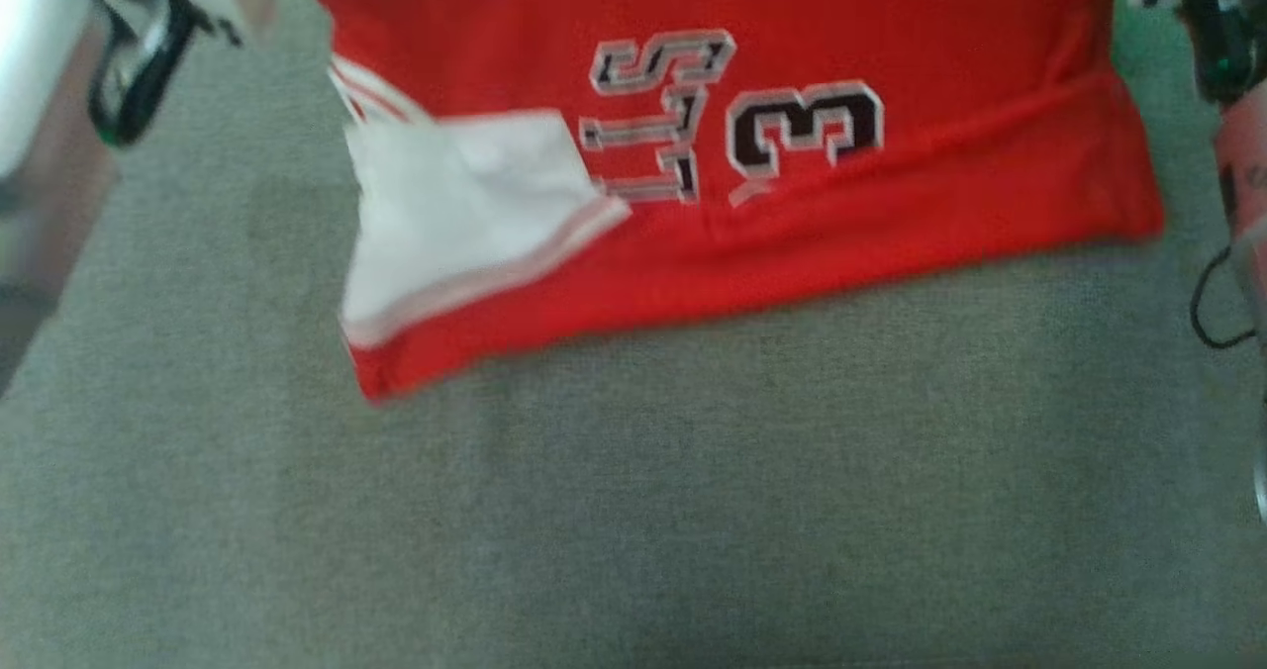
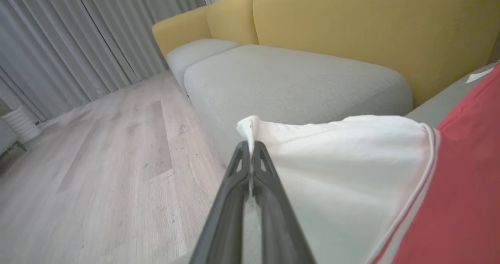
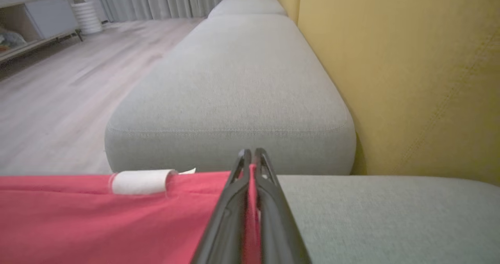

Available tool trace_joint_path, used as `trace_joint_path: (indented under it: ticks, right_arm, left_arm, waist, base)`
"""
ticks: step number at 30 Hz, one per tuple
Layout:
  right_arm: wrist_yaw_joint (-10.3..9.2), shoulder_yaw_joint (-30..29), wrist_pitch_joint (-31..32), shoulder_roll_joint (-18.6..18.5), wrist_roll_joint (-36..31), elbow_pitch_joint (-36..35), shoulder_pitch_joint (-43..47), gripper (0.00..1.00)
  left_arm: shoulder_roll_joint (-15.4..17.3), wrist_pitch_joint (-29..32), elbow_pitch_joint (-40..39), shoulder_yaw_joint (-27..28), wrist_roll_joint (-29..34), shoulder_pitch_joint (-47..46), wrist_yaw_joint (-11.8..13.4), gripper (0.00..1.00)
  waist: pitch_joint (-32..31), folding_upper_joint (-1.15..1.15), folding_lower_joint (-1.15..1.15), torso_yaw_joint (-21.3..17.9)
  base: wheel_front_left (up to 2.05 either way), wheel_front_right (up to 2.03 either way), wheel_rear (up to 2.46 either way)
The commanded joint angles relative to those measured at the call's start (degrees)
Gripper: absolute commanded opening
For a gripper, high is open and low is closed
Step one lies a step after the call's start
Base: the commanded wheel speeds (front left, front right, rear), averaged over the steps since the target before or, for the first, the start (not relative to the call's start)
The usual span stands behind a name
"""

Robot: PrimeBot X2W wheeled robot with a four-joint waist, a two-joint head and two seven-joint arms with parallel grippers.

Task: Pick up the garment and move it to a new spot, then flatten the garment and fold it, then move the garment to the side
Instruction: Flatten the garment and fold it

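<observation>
The garment is a red jersey with white sleeves and black-and-white lettering, spread across the grey sofa seat in the head view. One white sleeve lies folded over its left part. In the left wrist view my left gripper is shut on the edge of the white sleeve, which hangs beside the red body. In the right wrist view my right gripper is shut on a thin fold of the red fabric. A pale forearm stands at the head view's upper left.
Yellow sofa backrest runs along the right of the right wrist view. A second grey seat cushion lies ahead of both grippers. Wooden floor and grey curtains are beyond the sofa edge. A low cabinet stands far off.
</observation>
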Motion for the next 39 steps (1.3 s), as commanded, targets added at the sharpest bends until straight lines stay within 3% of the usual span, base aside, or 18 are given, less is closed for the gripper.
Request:
trace_joint_path:
  ticks: [1,9,20,26,39]
  right_arm:
    - [-0.05,0.7,-0.8,0.7,0.8,-2.1,-1.6,0.00]
    - [-0.05,5.3,-3.9,0.4,8.7,-3.7,-2.0,0.00]
    - [-0.05,15.1,0.7,-7.2,18.3,-5.2,7.5,0.00]
    - [-0.05,21.1,5.1,-12.6,23.6,-8.0,13.6,0.00]
    - [-0.05,36.6,18.0,-22.6,31.3,-15.8,21.6,0.00]
  left_arm:
    - [1.8,-0.8,-0.1,2.9,0.6,-3.8,0.1,0.00]
    - [-2.4,-7.4,10.1,2.3,2.9,-8.9,-1.0,0.00]
    - [-4.2,-9.9,12.0,-2.7,1.8,1.7,-4.0,0.00]
    - [-1.8,-7.5,7.9,-6.3,-0.2,9.0,-4.3,0.00]
    - [5.9,5.3,-7.5,-14.4,-4.3,20.5,-3.7,0.00]
  waist:
    - [0.5,0.00,-0.01,-0.5]
    - [-0.1,0.00,-0.01,-1.0]
    - [-5.6,0.00,-0.01,2.7]
    - [-8.6,0.00,-0.01,4.5]
    - [-11.3,0.00,-0.01,5.5]
  base:
    - [0.00,0.00,0.00]
    - [0.00,0.00,0.00]
    - [0.00,0.00,0.00]
    - [0.00,0.00,0.00]
    - [0.00,0.00,0.00]
